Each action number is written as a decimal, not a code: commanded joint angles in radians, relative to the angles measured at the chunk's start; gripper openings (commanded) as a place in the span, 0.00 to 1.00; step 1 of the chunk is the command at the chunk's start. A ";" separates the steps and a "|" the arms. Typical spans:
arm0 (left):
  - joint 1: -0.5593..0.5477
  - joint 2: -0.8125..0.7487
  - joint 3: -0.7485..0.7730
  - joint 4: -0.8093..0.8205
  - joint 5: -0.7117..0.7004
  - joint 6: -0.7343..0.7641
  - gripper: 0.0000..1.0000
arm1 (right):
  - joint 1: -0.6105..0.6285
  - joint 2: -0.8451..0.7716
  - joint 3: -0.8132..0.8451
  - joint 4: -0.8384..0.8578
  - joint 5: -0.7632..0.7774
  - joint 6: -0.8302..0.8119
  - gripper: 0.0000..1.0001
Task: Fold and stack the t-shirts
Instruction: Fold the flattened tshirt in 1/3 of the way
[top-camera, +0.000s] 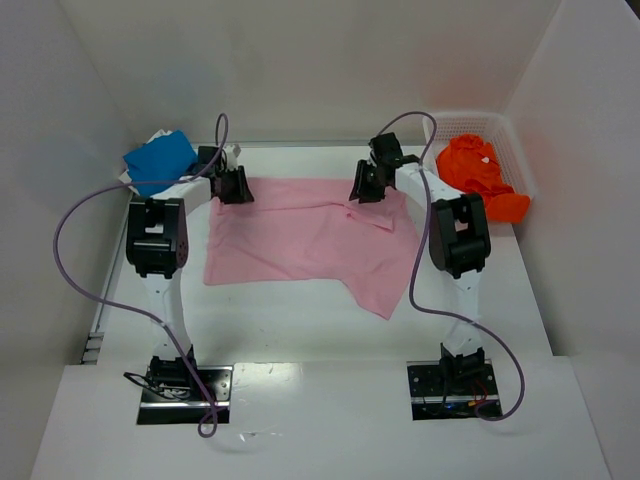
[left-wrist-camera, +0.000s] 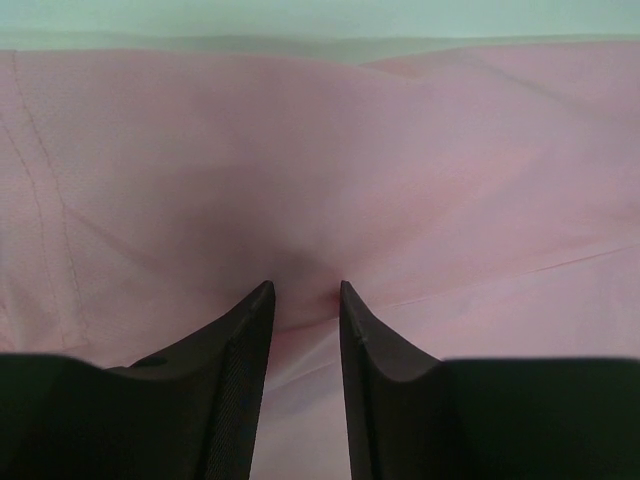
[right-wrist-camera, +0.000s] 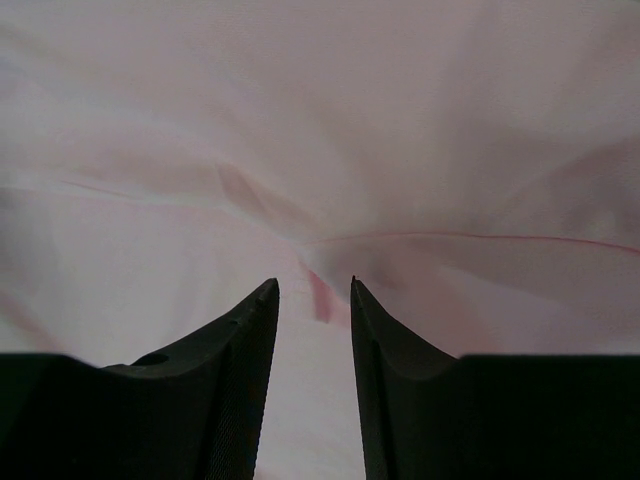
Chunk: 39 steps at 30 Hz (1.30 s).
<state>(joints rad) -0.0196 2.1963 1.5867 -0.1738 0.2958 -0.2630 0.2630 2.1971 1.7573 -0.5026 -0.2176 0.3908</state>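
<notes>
Only the blue t-shirt looks folded: the pink t-shirt lies spread on the surface, left claw and right claw narrowed over its far edge, grasp impossible to tell; blue t-shirt and orange t-shirt wait aside.

Left fingers and right fingers stand narrowly parted.

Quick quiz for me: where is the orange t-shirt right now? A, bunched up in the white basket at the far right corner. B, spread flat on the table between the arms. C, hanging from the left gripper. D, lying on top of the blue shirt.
A: the orange t-shirt sits crumpled inside the white mesh basket at the far right corner of the table.
</notes>
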 joint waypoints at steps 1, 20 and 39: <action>0.012 -0.061 -0.017 -0.020 -0.026 0.015 0.40 | 0.016 -0.089 -0.022 0.019 -0.005 -0.015 0.41; 0.023 -0.147 -0.060 -0.059 -0.113 0.033 0.70 | 0.074 -0.048 -0.068 0.030 0.047 -0.053 0.53; 0.059 -0.234 -0.156 -0.003 -0.356 -0.067 0.60 | 0.074 0.021 -0.030 0.021 0.046 -0.075 0.15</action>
<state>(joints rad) 0.0216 2.0178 1.4368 -0.2157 -0.0349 -0.2981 0.3286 2.2101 1.6783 -0.5014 -0.1719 0.3222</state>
